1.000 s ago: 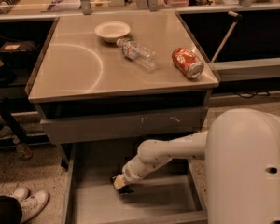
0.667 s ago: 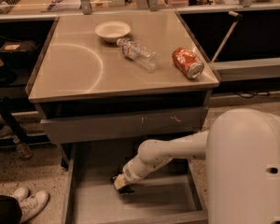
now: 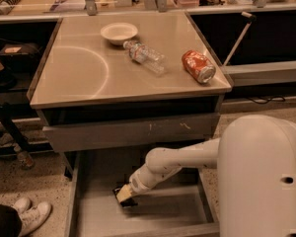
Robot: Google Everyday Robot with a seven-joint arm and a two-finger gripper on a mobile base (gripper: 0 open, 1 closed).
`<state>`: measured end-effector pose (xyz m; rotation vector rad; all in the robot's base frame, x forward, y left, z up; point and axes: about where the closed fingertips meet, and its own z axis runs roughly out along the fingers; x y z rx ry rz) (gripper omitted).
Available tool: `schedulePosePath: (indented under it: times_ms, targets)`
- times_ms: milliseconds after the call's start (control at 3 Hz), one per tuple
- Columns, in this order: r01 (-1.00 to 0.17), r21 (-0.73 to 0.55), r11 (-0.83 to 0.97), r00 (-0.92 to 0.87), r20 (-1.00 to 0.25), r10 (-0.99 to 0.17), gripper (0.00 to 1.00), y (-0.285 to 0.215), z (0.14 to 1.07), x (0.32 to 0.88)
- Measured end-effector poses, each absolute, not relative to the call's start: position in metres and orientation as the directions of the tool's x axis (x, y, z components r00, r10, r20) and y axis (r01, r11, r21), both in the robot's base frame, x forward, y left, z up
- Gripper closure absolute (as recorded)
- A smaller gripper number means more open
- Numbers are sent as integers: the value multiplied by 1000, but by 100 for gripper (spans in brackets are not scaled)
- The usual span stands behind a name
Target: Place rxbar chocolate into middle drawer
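Note:
My gripper [image 3: 124,195] is down inside the open middle drawer [image 3: 96,214], low over its grey floor, left of centre. My white arm [image 3: 177,162] reaches into it from the right. A small dark flat shape [image 3: 129,202] shows right under the gripper's tip, against the drawer floor. It may be the rxbar chocolate, but I cannot tell for sure, nor whether it is held or lying loose.
On the tabletop [image 3: 79,78] above stand a white bowl [image 3: 119,32], a clear plastic bottle [image 3: 145,57] lying on its side and an orange soda can [image 3: 198,66] lying near the right edge. The scratched drawer front [image 3: 138,131] above is closed. White shoes [image 3: 29,214] show at the lower left.

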<state>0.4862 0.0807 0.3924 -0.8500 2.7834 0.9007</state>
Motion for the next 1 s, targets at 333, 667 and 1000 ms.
schedulePosePath:
  times_ms: [333,667,1000]
  targets:
    - [-537,513,670,-840,-251,-481,13,81,392,486]
    - [-537,513,670,-840,-251,-481,0,81,392,486]
    - [-537,513,670,-840,-251,-481,0,81,392,486]
